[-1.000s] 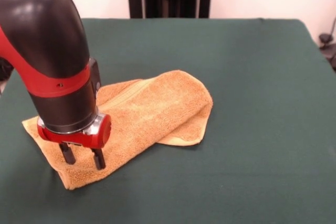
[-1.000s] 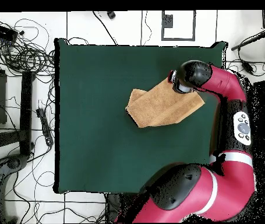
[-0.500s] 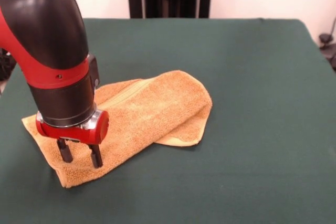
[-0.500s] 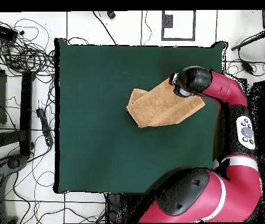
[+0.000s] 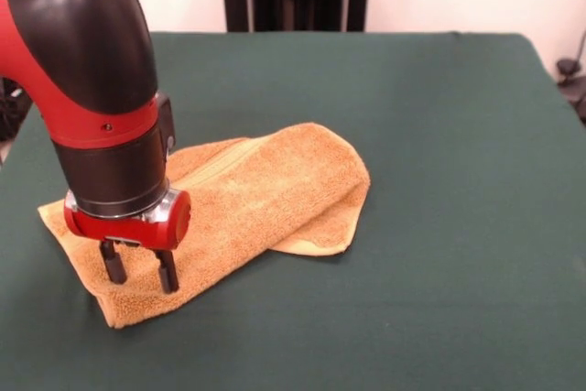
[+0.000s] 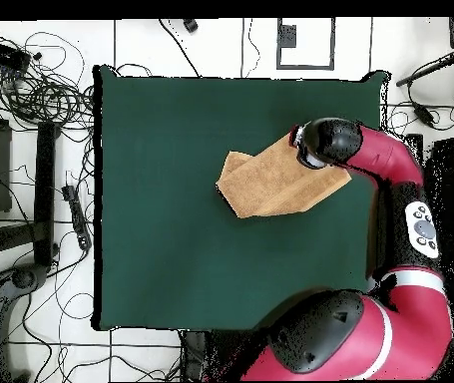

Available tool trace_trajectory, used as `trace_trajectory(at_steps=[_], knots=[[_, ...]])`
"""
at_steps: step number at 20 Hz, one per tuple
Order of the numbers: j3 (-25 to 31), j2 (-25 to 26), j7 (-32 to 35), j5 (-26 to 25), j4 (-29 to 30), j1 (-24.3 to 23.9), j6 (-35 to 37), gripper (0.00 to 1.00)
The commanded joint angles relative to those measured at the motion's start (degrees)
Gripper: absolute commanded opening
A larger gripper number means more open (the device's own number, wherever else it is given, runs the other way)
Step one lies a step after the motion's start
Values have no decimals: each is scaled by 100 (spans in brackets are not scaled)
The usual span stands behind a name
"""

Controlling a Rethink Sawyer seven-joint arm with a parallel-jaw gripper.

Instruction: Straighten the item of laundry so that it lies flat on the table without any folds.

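clearly the towel lies folded double on the green counter. the pincer stands spread over its near corner, tips at the cloth, gripping nothing. closing now could pinch both layers, dragging the fold along. its tag and the tips' contact are hidden.

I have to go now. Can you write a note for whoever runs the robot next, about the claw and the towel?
Claw: open, its two fingers pointing down at one end of the towel, at or just above the cloth. It holds nothing.
Towel: on the green table, folded over on itself, with a lower layer peeking out at the other end.
Done: the claw is in place over the towel's end.
Left: grab an edge, pull the top layer open, and smooth the towel flat with no folds.
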Motion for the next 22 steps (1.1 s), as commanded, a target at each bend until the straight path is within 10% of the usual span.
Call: trace_trajectory(at_steps=[1, 22], knots=[[-331, 590, -488, -765, 1385, -146, -288, 100], [-475, 394, -556, -954, 2227, -289, -785, 100]])
